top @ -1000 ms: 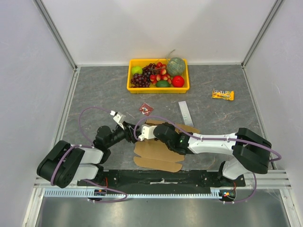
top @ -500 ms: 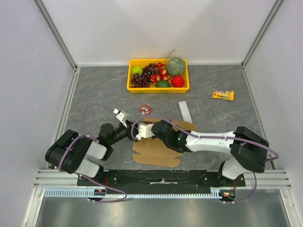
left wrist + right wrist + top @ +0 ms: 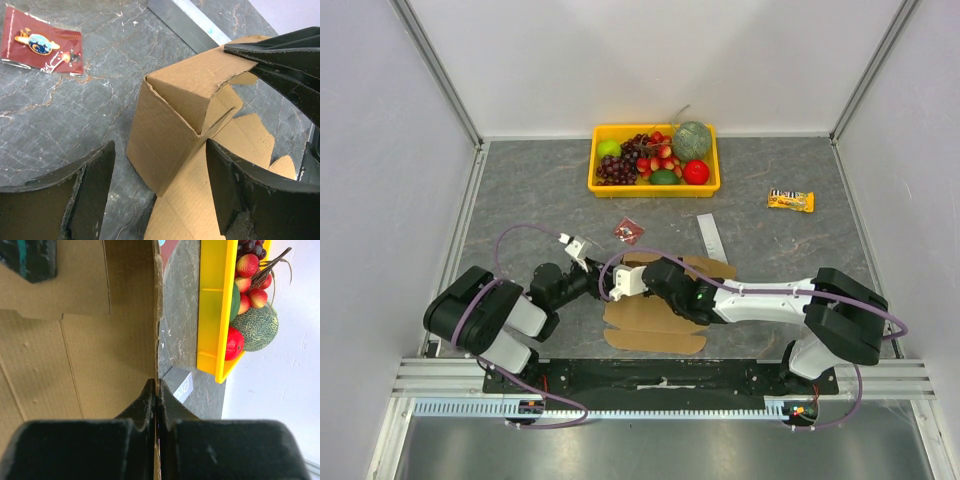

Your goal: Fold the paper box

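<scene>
The paper box [image 3: 655, 318] is brown cardboard lying between the two arms, part flat and part folded up. In the left wrist view a raised wall and corner of the paper box [image 3: 170, 125] stand on the flat sheet. My left gripper [image 3: 160, 187] is open just in front of that corner, one finger [image 3: 92, 185] over the table and the other over the sheet, touching nothing. My right gripper [image 3: 156, 390] is shut on the top edge of an upright cardboard wall [image 3: 125, 315]; its black fingers [image 3: 280, 55] show at the upper right of the left wrist view.
A yellow tray [image 3: 603, 186] of fruit stands at the back. A red packet [image 3: 629, 231] and a grey metal strip [image 3: 710, 238] lie just beyond the box. A yellow snack bar [image 3: 790, 200] lies to the right. White walls close the sides.
My left gripper has opened wider and has come down a little. The flat flaps shifted slightly. The right gripper kept its pinch on the wall.
</scene>
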### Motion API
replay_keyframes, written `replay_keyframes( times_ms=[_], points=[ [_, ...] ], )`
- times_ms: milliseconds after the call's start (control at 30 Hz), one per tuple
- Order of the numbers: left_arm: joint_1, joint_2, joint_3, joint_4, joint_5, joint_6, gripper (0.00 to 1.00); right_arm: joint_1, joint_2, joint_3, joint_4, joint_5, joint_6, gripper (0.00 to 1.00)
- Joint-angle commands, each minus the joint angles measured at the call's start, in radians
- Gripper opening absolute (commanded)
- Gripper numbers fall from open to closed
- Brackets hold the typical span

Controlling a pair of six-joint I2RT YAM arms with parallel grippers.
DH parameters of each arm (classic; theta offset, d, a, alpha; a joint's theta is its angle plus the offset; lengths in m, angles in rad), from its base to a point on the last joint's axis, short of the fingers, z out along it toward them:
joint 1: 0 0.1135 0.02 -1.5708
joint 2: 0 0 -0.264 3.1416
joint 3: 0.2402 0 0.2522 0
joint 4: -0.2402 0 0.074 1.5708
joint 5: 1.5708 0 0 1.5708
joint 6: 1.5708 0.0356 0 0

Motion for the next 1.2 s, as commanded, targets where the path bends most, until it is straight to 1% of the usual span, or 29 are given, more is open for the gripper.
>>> replay_keyframes(
  times_ms=[0, 233, 400, 467, 533, 600, 733, 867, 1000, 1167],
  points=[
    [-0.009, 0.019, -0.015, 0.163, -0.033, 0.04, 0.79, 0.013, -0.042, -0.037, 0.069, 0.011, -0.027, 0.03],
    [-0.035, 0.025, -0.015, 0.174, -0.053, 0.038, 0.79, 0.036, -0.066, -0.07, 0.1, 0.031, -0.029, 0.1],
    [-0.067, 0.014, -0.019, 0.174, -0.09, 0.038, 0.79, 0.05, -0.079, -0.083, 0.092, 0.03, -0.017, 0.19],
    [-0.083, 0.007, -0.018, 0.165, -0.114, 0.04, 0.79, 0.055, -0.083, -0.083, 0.089, 0.03, -0.008, 0.26],
    [-0.099, -0.007, -0.016, 0.145, -0.143, 0.048, 0.8, 0.058, -0.089, -0.084, 0.082, 0.03, 0.0, 0.3],
    [-0.113, -0.03, -0.018, 0.128, -0.186, 0.054, 0.8, 0.063, -0.099, -0.087, 0.077, 0.028, 0.009, 0.32],
    [-0.129, -0.064, -0.027, 0.096, -0.234, 0.063, 0.8, 0.066, -0.125, -0.096, 0.075, 0.022, 0.025, 0.39],
    [-0.133, -0.071, -0.021, 0.08, -0.243, 0.069, 0.8, 0.069, -0.135, -0.107, 0.074, 0.007, 0.042, 0.4],
    [-0.144, -0.05, -0.013, 0.085, -0.24, 0.071, 0.79, 0.069, -0.137, -0.109, 0.06, -0.016, 0.066, 0.39],
    [-0.147, -0.027, -0.012, 0.099, -0.24, 0.071, 0.79, 0.069, -0.137, -0.109, 0.037, -0.039, 0.086, 0.33]
  ],
)
